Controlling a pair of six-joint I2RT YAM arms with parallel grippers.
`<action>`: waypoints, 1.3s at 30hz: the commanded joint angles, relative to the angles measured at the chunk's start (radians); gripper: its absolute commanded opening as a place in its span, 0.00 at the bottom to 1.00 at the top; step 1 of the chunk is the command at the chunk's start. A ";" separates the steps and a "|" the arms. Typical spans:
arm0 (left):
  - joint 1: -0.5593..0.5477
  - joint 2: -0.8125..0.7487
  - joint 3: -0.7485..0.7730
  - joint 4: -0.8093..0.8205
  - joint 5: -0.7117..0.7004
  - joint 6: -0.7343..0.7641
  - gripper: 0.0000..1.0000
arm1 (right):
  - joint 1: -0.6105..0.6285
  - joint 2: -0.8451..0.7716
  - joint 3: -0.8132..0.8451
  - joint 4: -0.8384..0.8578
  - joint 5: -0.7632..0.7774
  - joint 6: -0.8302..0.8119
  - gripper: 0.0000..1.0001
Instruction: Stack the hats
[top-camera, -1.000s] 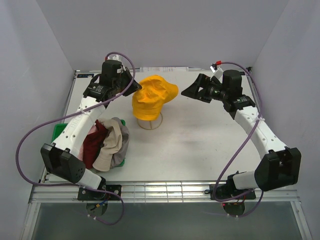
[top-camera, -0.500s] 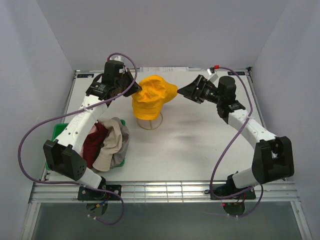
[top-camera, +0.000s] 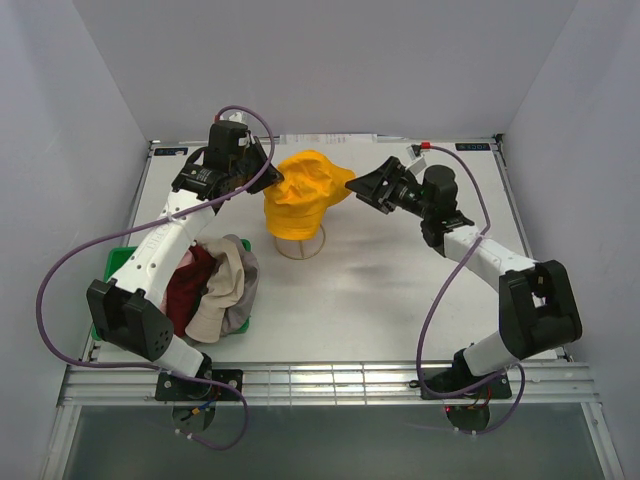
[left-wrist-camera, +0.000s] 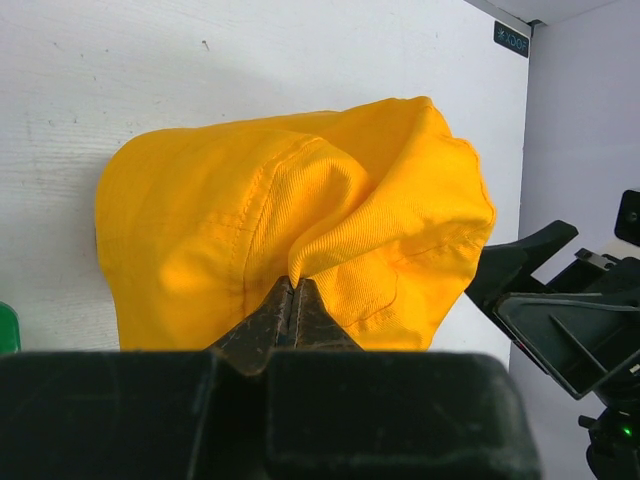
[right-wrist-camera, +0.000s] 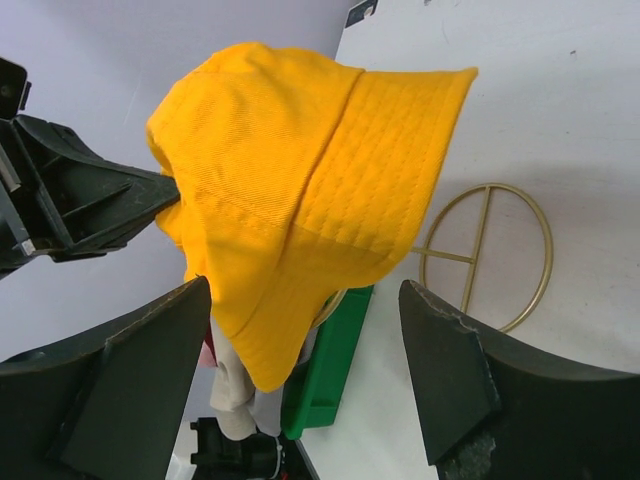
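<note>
The right gripper has been brought leftward since a second ago and is now seen just beside the yellow-orange hat, while the left arm has been shifted only slightly. At the far left, a green tray is seen at the table's edge, and a heap of hats is piled on it: a dark red hat, a cream-beige hat and a grey hat. Further right, the left gripper is closed tightly on a fold of the yellow-orange hat's fabric. That hat is draped over a gold wire stand near the middle of the table. On the right, the right gripper's jaws are spread wide on either side of the hat's brim, and nothing is held between them.
</note>
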 joint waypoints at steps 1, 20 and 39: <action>-0.002 -0.006 0.027 -0.008 0.001 0.010 0.00 | 0.010 0.034 -0.026 0.137 0.030 0.034 0.81; -0.002 -0.022 -0.002 0.012 0.005 -0.012 0.00 | 0.048 0.157 -0.071 0.536 0.070 0.175 0.80; -0.002 -0.036 -0.031 0.021 0.008 -0.003 0.00 | 0.052 0.061 -0.074 0.245 0.080 0.073 0.35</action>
